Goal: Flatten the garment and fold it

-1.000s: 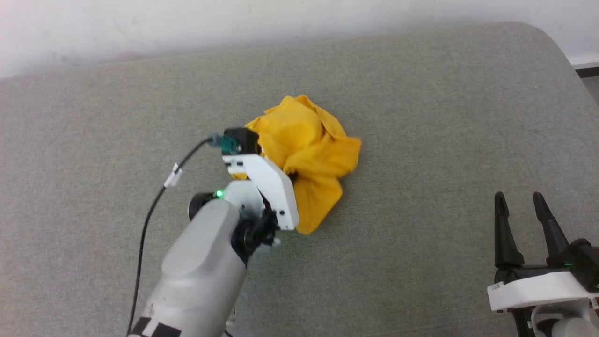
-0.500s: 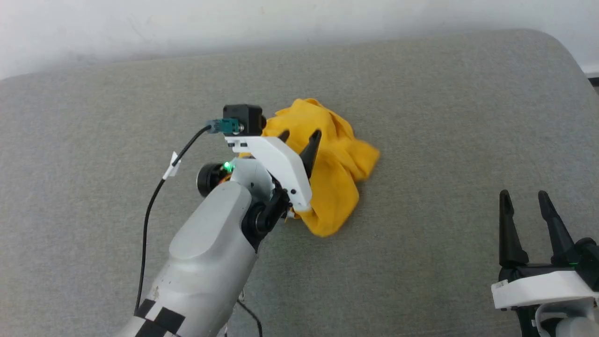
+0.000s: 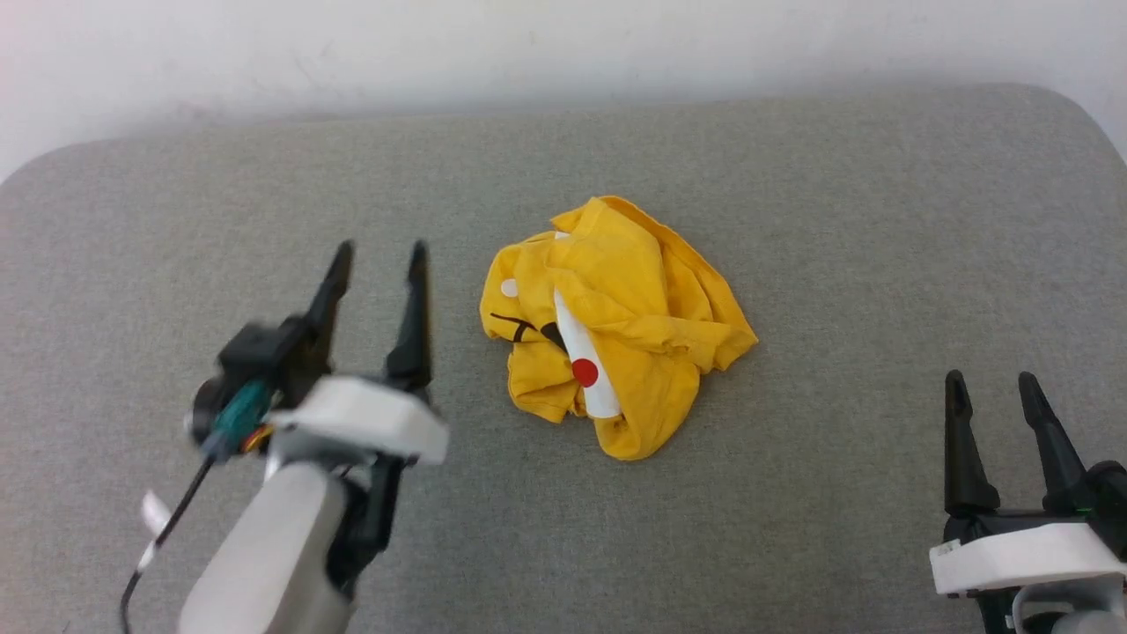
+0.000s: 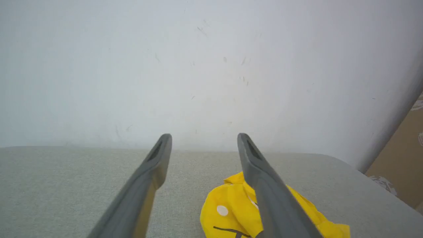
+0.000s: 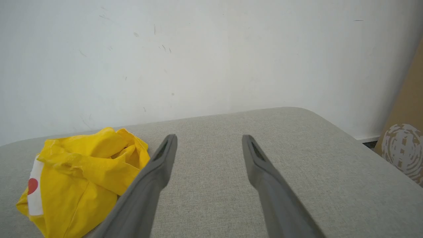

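The garment (image 3: pixel 616 321) is a bright yellow T-shirt lying crumpled in a heap at the middle of the grey cushion (image 3: pixel 792 202), showing a white strip, a red dot and black line marks. My left gripper (image 3: pixel 380 254) stands open to the left of the heap, apart from it, holding nothing. In the left wrist view the garment (image 4: pixel 228 215) lies low beside the right finger. My right gripper (image 3: pixel 993 386) is open at the lower right, well away from the cloth. The right wrist view has the garment (image 5: pixel 82 172) at its lower left.
A white wall (image 3: pixel 528 53) runs behind the cushion. The cushion's rounded corner (image 5: pixel 317 115) drops off at the far right, with a brown cardboard box (image 5: pixel 406 145) beyond it. Bare grey fabric surrounds the heap on all sides.
My left gripper opened, let go of the garment and drew back toward the lower left. The garment now lies free in a heap with its print showing. The head view shifted a little.
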`<state>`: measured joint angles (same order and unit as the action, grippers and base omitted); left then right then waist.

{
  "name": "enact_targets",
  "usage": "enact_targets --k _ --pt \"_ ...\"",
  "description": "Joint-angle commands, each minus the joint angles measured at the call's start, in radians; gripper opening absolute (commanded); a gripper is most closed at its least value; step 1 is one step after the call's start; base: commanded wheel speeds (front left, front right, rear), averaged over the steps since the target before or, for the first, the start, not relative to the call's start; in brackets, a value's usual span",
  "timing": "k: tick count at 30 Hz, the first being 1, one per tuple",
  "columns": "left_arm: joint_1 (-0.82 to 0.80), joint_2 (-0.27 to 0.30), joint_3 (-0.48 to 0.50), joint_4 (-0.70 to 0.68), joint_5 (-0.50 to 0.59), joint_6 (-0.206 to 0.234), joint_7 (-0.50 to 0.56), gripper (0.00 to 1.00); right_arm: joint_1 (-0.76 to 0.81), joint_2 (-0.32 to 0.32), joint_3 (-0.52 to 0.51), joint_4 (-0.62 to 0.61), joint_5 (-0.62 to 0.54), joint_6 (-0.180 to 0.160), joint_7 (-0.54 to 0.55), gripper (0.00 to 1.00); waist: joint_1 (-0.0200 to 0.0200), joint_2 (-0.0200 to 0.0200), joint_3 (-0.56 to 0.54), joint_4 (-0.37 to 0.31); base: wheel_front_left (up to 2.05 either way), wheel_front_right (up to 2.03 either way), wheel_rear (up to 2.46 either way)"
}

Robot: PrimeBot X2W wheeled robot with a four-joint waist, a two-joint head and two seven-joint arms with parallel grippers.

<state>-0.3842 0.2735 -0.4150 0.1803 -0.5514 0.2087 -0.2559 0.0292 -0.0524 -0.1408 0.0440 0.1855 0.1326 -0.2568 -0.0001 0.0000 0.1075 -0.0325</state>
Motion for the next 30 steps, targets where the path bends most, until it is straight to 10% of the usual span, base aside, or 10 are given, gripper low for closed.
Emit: enact_targets --k 1,10,30 --pt "0.052 0.010 0.033 -0.048 0.039 0.019 -0.005 1.00 0.007 0.002 -0.001 -0.006 -0.004 -0.002 -0.005 1.00 0.0001 0.0000 -0.001 0.005 0.00 0.00 0.00" --pt "0.424 -0.037 0.223 -0.269 0.276 0.039 -0.006 1.00 0.024 0.002 0.009 -0.004 -0.010 -0.002 -0.005 1.00 0.0001 0.0000 -0.015 0.015 0.00 0.00 0.00" --pt "0.462 -0.173 0.345 -0.266 0.367 -0.079 -0.006 1.00 -0.138 0.002 0.166 0.040 -0.064 -0.002 0.107 1.00 0.0001 0.0000 0.010 0.056 0.00 0.00 0.00"
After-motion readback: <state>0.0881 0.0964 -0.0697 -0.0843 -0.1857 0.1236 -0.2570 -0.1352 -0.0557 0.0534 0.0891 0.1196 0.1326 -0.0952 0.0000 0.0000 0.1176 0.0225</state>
